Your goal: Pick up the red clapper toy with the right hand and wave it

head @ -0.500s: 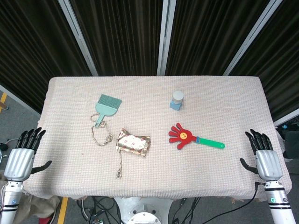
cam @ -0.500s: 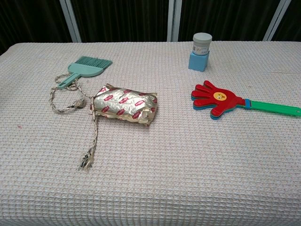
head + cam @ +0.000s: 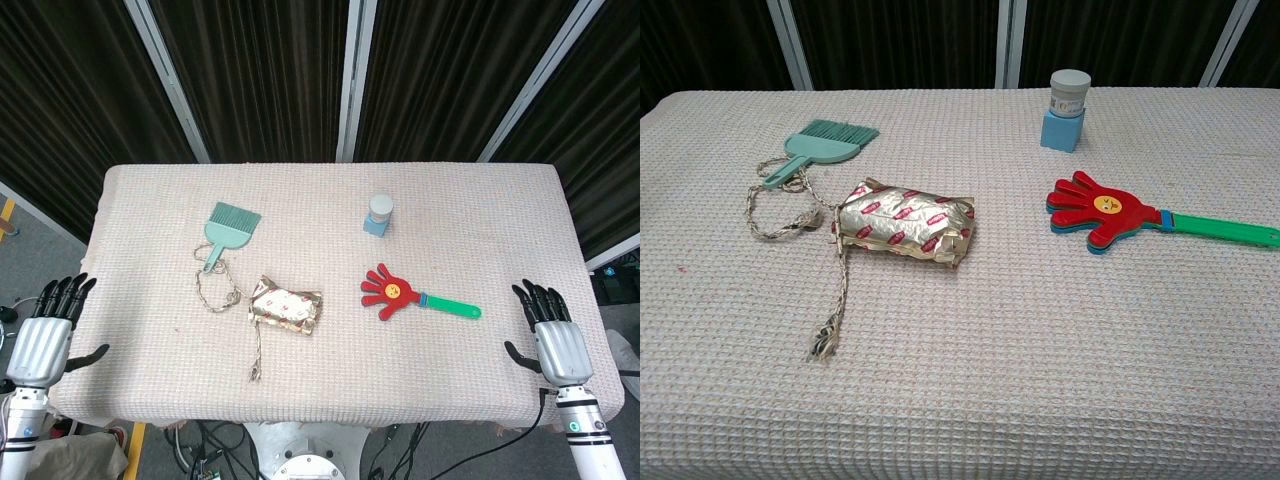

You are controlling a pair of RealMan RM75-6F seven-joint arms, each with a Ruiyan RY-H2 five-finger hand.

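Note:
The red clapper toy [image 3: 393, 291] is a red hand shape with a yellow face and a green handle; it lies flat on the table right of centre, its handle pointing right, and is also seen in the chest view [image 3: 1103, 212]. My right hand [image 3: 555, 343] hovers off the table's right front corner, fingers spread, holding nothing, well apart from the handle's end. My left hand [image 3: 43, 337] hangs beyond the left front corner, fingers apart and empty. Neither hand shows in the chest view.
A teal brush [image 3: 228, 229], a braided rope [image 3: 222, 296] and a foil snack pack [image 3: 286, 307] lie left of centre. A small jar on a blue block [image 3: 379, 214] stands behind the clapper. The beige cloth-covered table [image 3: 480, 230] has dark curtains behind.
My right hand has shifted slightly left and down toward the clapper. The objects and my left hand have stayed put.

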